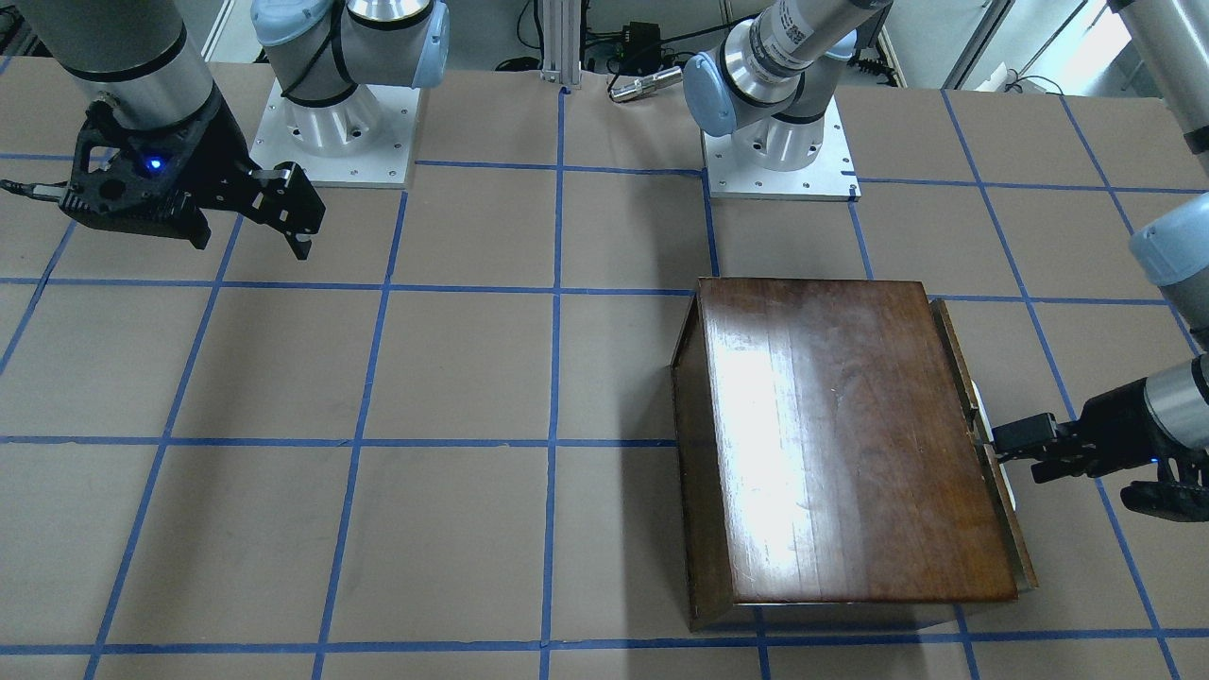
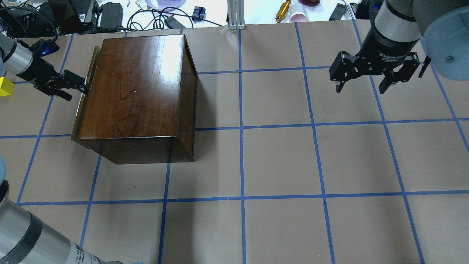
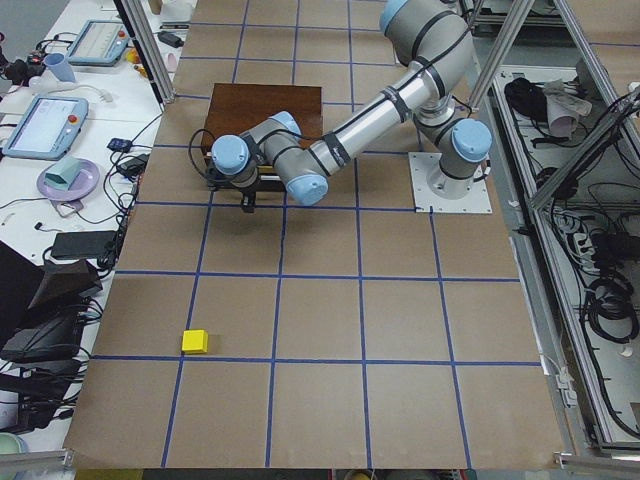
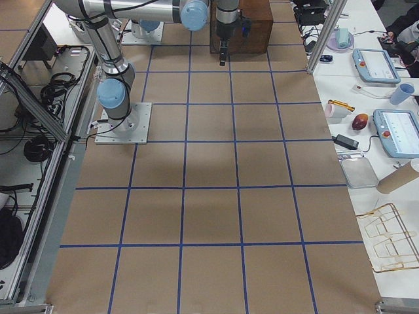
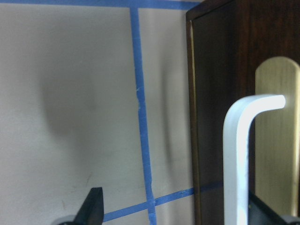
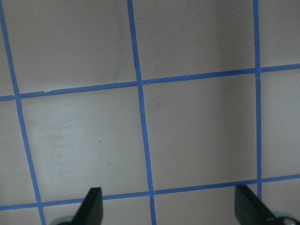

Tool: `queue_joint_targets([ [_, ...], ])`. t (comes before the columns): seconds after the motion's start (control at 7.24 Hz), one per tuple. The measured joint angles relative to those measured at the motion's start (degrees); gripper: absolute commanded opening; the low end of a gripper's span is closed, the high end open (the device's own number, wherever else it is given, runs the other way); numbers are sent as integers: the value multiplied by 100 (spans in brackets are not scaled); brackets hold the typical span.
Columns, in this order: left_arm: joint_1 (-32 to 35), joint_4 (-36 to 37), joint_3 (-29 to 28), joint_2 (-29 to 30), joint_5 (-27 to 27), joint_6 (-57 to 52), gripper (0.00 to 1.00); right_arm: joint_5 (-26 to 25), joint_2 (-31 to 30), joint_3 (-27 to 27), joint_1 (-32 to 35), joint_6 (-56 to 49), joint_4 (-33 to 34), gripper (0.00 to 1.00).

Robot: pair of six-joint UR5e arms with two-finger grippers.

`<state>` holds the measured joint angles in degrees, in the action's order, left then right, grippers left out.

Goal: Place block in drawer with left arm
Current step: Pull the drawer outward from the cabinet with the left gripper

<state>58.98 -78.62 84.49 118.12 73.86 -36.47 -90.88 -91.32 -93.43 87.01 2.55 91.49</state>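
The yellow block (image 2: 5, 87) lies on the table at the far left edge of the overhead view, behind my left wrist and apart from the box; it also shows in the exterior left view (image 3: 195, 341). The dark-brown box (image 2: 135, 88) stands on the left half of the table. Its drawer front (image 1: 987, 453) looks shut or nearly shut. My left gripper (image 2: 77, 91) is open at the drawer front. In the left wrist view (image 5: 180, 211) the metal pull (image 5: 236, 159) stands between the jaws, close to the right finger. My right gripper (image 2: 361, 88) is open and empty above the table.
The table is brown paper with a blue tape grid (image 2: 242, 128). Cables, a bowl and small tools (image 2: 165, 11) lie beyond the far edge. The two arm bases (image 1: 331, 132) stand on the robot's side.
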Motion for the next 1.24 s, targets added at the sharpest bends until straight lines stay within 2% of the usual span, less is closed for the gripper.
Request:
queue_joint_targets([
  [1.24, -48, -21, -326, 150, 228, -669, 100, 0, 0, -2, 0, 0, 0, 100],
])
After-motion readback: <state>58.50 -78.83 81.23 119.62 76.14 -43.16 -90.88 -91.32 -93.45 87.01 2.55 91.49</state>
